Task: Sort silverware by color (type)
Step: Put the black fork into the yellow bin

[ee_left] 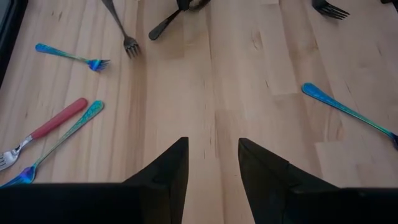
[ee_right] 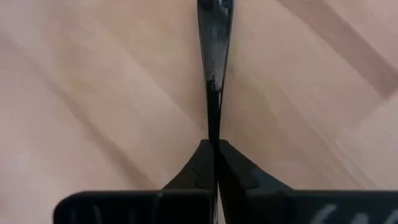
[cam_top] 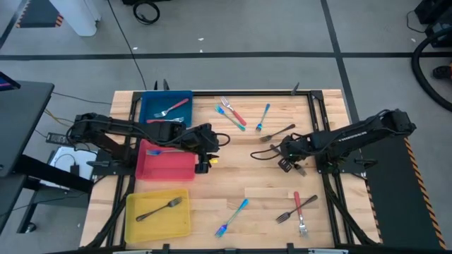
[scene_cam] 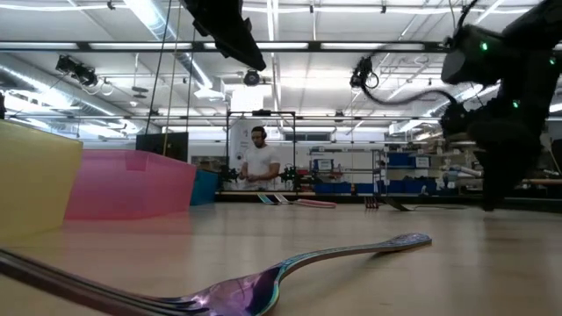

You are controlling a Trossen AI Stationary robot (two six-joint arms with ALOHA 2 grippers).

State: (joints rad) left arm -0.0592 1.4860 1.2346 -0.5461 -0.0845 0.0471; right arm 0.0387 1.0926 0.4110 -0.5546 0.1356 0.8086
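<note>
My right gripper [cam_top: 281, 151] is low over the table's middle right, shut on a dark grey utensil [cam_top: 264, 155] that points toward the table's left. My left gripper [cam_top: 207, 144] hovers open by the red tray's right edge, holding nothing; the left wrist view shows its fingers [ee_left: 213, 149] apart over bare wood. A second dark fork [cam_top: 279, 132] lies flat just beyond the held one. A red-handled fork and a blue fork [cam_top: 232, 113] lie near the far edge. Another blue fork [cam_top: 263, 117] lies right of them. More forks [cam_top: 296, 208] lie near the front right, and a blue one [cam_top: 233, 216] at front centre. My right gripper pinches the dark utensil's thin handle [ee_right: 213, 124] between its two fingertips. The fingers come slanting down from the table's right and lie along the handle, which runs straight out ahead of them. Whether its far end [ee_left: 163, 26] rests on the wood, I cannot tell.
The blue tray [cam_top: 150, 113] holds two red-handled utensils, the red tray [cam_top: 169, 166] a blue fork, and the yellow tray [cam_top: 145, 226] a dark fork, all along the table's left side. Bare wood lies between the grippers. A person [scene_cam: 260, 158] stands far behind the table.
</note>
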